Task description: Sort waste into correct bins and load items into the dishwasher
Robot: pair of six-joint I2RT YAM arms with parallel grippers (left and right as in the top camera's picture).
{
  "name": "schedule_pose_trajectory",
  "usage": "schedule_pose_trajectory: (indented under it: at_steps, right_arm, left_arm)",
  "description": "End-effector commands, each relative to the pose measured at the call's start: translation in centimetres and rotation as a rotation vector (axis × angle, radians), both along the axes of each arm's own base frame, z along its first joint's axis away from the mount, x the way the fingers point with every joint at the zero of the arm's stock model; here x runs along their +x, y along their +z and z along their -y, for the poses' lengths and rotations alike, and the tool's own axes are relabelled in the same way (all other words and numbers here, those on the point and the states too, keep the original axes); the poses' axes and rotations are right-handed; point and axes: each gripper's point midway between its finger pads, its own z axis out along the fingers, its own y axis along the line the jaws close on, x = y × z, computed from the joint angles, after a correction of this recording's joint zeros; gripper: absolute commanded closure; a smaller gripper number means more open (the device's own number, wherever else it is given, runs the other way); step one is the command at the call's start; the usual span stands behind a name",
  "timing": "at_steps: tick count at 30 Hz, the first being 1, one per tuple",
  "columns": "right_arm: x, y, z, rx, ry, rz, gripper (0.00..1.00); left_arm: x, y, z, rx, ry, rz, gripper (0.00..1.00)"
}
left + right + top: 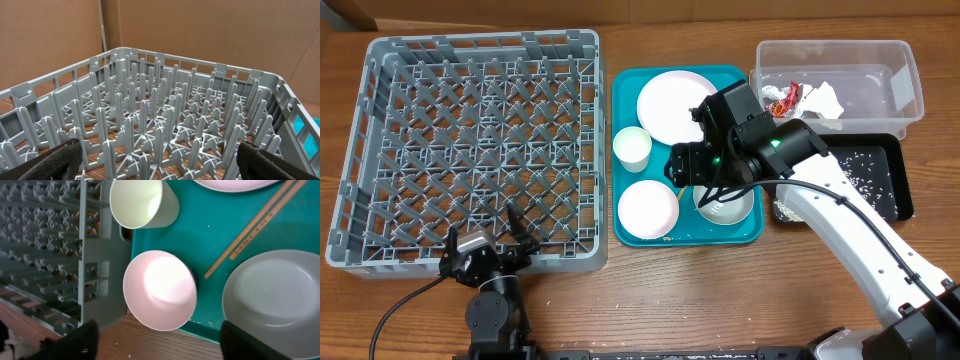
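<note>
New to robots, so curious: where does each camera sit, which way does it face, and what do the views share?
Overhead: above the table, looking straight down on grey rack, teal tray, left arm, right arm.
Left wrist: low at the rack's edge, looking across it; open left tool at bottom.
Right wrist: looking down on bowl, cup, chopsticks; open right tool at bottom.
Shared: the rack shows in all three.

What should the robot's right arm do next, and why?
Probably lower the right fingers toward the pinkish bowl on the teal tray. The fingers are open and hold nothing, the bowl sits right between them in the wrist view, and the rack beside the tray is bare.
</note>
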Motion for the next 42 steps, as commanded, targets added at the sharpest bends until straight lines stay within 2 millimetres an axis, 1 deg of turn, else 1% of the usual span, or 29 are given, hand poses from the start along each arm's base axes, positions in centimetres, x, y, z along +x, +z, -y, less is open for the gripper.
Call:
schedule_pose_trajectory:
  at_steps: [1,6,8,11,17,21,23,26,32,33,36,42]
  right_arm:
    - [0.1,0.7,-0.4,0.018,0.007,0.013,0.15]
    - [-0.3,0.5,-0.4,0.021,-0.041,-0.026,0.16]
    - [0.3,0.5,-0.5,-0.002,-0.049,0.015,0.19]
    - [0.7,0.5,-0.6,-0.009,-0.118,0.02,0.2]
    - [0.2,0.2,-0.4,0.018,-0.248,-0.069,0.22]
    - [0.0,0.0,-0.3,0.033,-0.339,-0.12,0.29]
    - [0.0,-0.4,-0.2,0.017,-0.386,-0.126,0.35]
    - [-0.3,-1.1,0.0,-0.028,-0.45,-0.109,0.37]
    - [-1.1,-3.1,-0.5,-0.152,-0.448,-0.043,0.36]
    - [-1.0,-3.7,-0.5,-0.174,-0.426,-0.044,0.35]
    - [-1.2,-4.5,-0.4,-0.212,-0.372,-0.043,0.36]
    - [-1.5,-5.8,-0.2,-0.278,-0.273,-0.044,0.35]
  left_arm:
    - [-0.1,0.0,-0.2,-0.016,0.012,0.012,0.0]
    - [-0.1,0.0,-0.2,-0.016,0.012,0.011,0.0]
    - [-0.1,0.0,-0.2,-0.016,0.012,0.012,0.0]
    - [-0.1,0.0,-0.2,-0.016,0.012,0.011,0.0]
    - [-0.1,0.0,-0.2,-0.016,0.012,0.011,0.0]
    - [-0.1,0.0,-0.2,-0.016,0.012,0.011,0.0]
    - [-0.1,0.0,-0.2,-0.016,0.012,0.011,0.0]
    - [-0.1,0.0,-0.2,-0.016,0.012,0.011,0.0]
    - [-0.1,0.0,-0.2,-0.016,0.012,0.011,0.0]
    - [-0.1,0.0,-0.2,-0.016,0.012,0.011,0.0]
    - [-0.1,0.0,-0.2,-0.016,0.012,0.011,0.0]
    - [-0.1,0.0,-0.2,-0.016,0.012,0.012,0.0]
